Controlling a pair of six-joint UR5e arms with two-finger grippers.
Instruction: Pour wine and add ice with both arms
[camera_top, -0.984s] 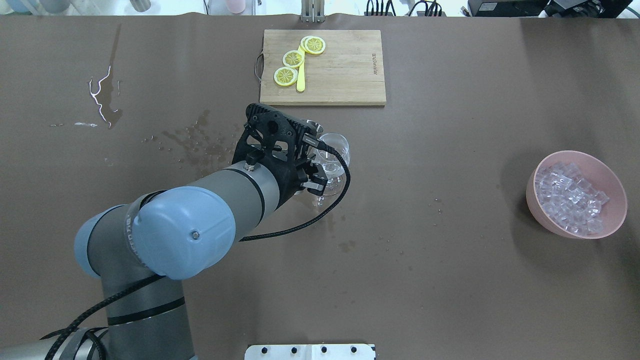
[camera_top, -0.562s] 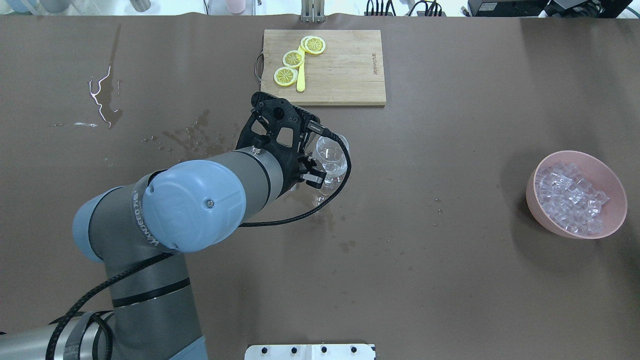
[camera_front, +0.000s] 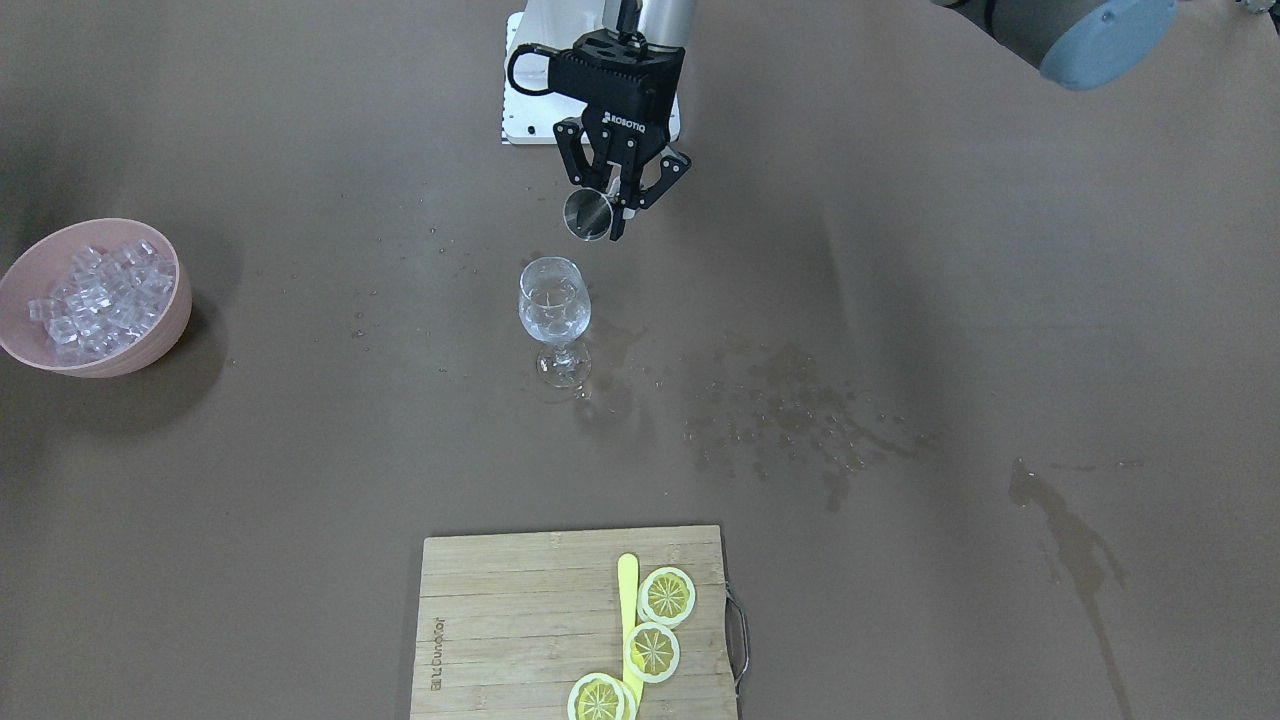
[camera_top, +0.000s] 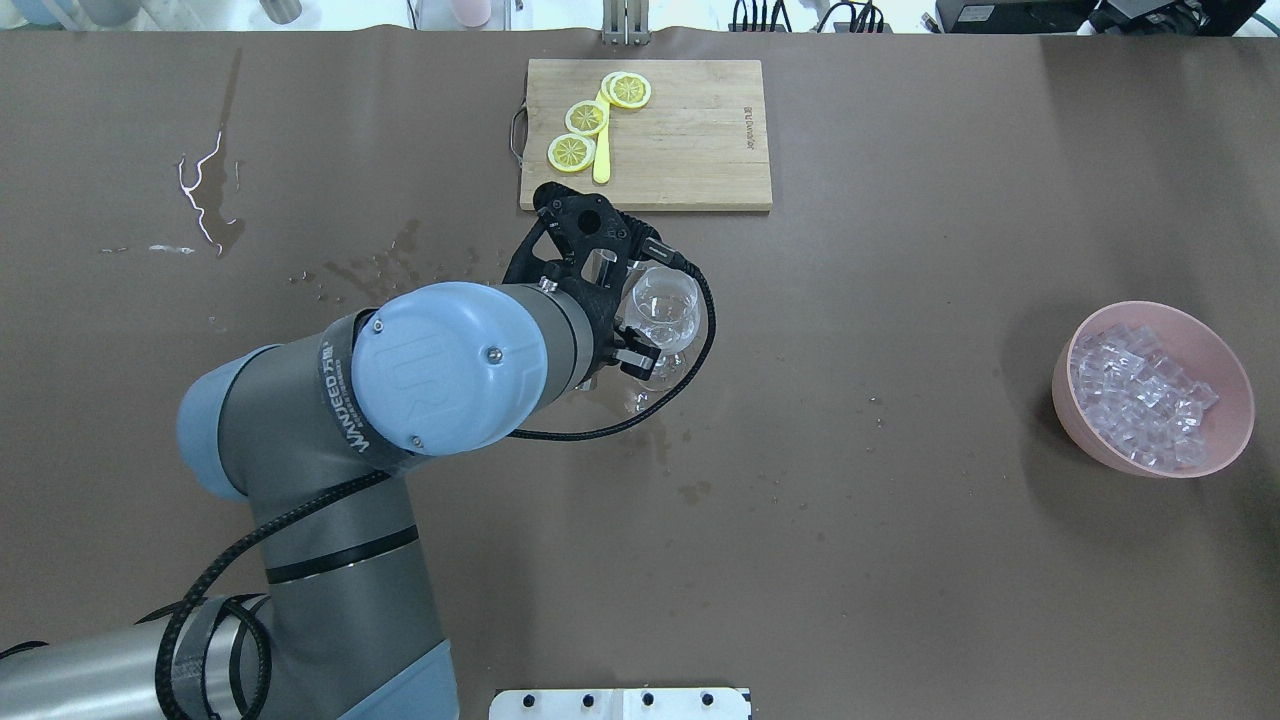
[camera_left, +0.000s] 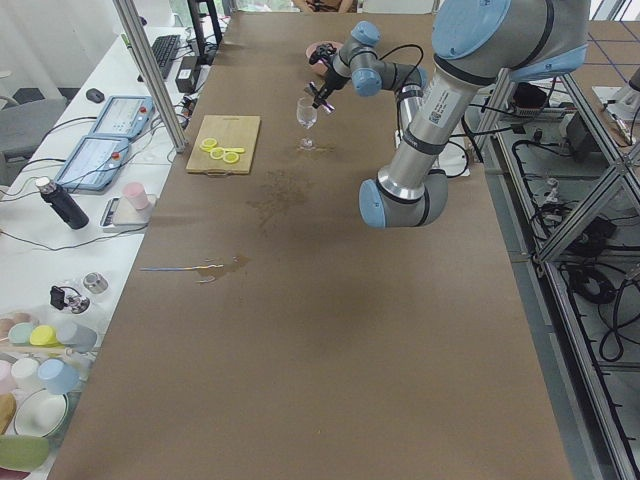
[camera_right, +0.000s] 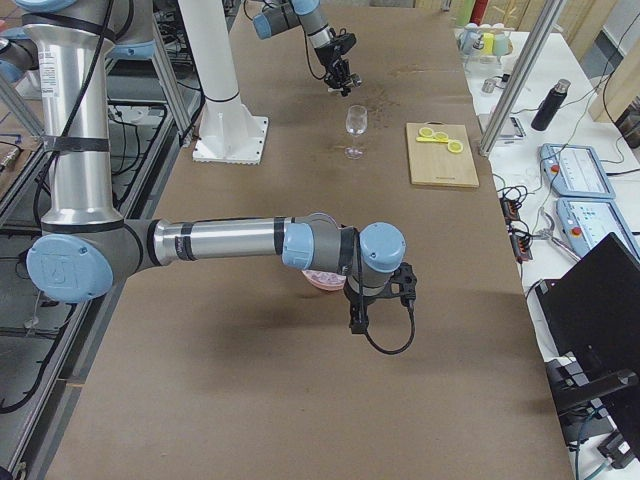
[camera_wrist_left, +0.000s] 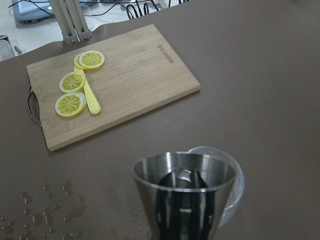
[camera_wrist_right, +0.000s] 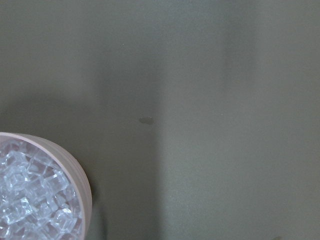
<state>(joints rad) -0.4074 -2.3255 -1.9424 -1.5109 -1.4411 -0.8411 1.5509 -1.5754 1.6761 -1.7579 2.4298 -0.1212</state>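
Note:
My left gripper (camera_front: 608, 205) is shut on a small steel cup (camera_front: 590, 213) and holds it above the table, on the robot's side of the wine glass (camera_front: 554, 305). The cup is tipped, with a round end facing the front camera. In the left wrist view the cup (camera_wrist_left: 185, 195) fills the bottom, with the glass rim (camera_wrist_left: 236, 172) just behind it. The glass (camera_top: 668, 308) stands upright with some clear content. The ice (camera_top: 1140, 395) fills a pink bowl (camera_top: 1066, 400) at the right. My right gripper (camera_right: 400, 283) hangs beside that bowl; it is open.
A wooden cutting board (camera_top: 690, 140) with lemon slices (camera_top: 585, 118) and a yellow stick lies at the far edge. Wet patches (camera_top: 400, 280) mark the table left of the glass. The white base block (camera_top: 620, 703) is at the near edge.
My left arm's elbow has swung to the right, and the gripper has come down a little. More of the wine glass shows now.

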